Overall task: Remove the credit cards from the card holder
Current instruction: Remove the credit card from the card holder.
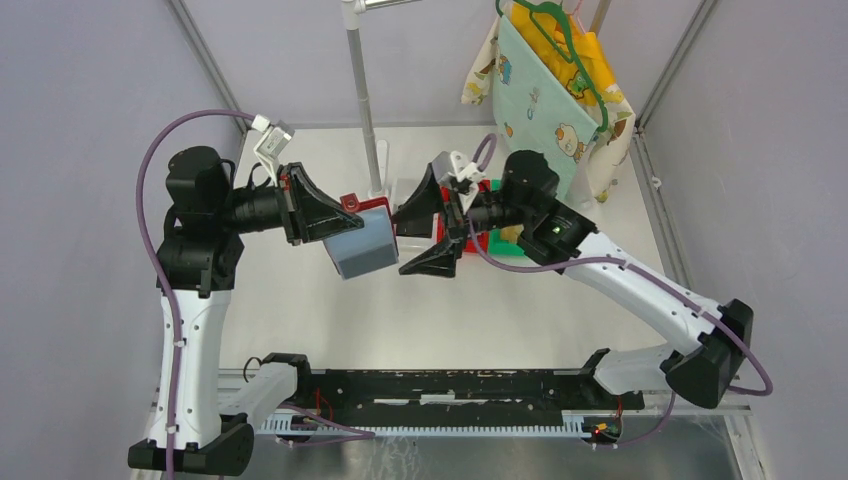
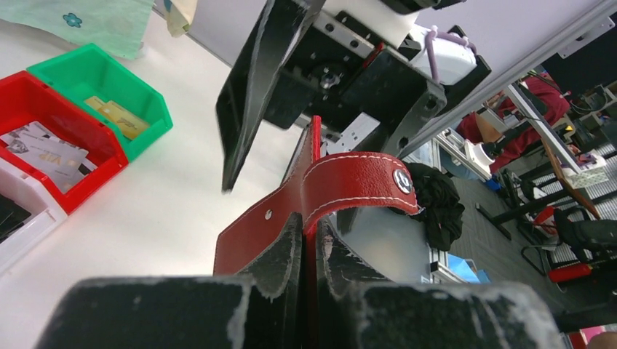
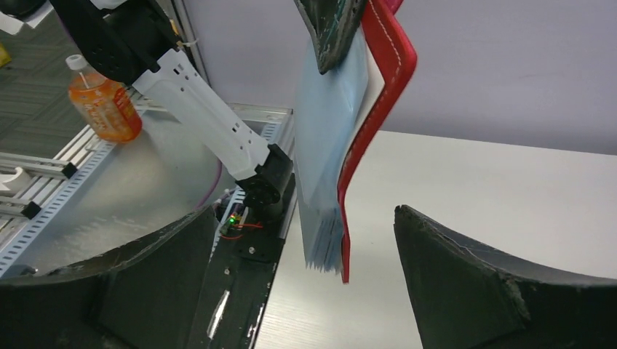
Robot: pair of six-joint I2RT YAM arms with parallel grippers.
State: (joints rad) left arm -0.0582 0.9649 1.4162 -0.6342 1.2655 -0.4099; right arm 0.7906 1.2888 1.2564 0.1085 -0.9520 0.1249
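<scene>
Left gripper (image 2: 311,251): I am gripping the red edge of the card holder (image 1: 362,245) with it clenched tight.
Card holder: it is hanging in the air above the middle of the counter (image 1: 430,310), with its grey sleeves fanning open.
Right gripper (image 1: 400,243): it is standing released, jaws wide, just right of the sleeves.
Credit cards (image 2: 116,116): golden ones are lying in the green bin (image 2: 149,98), right of centre.
Red bin (image 2: 102,145): it is sitting against the green one, holding pale cards.
</scene>
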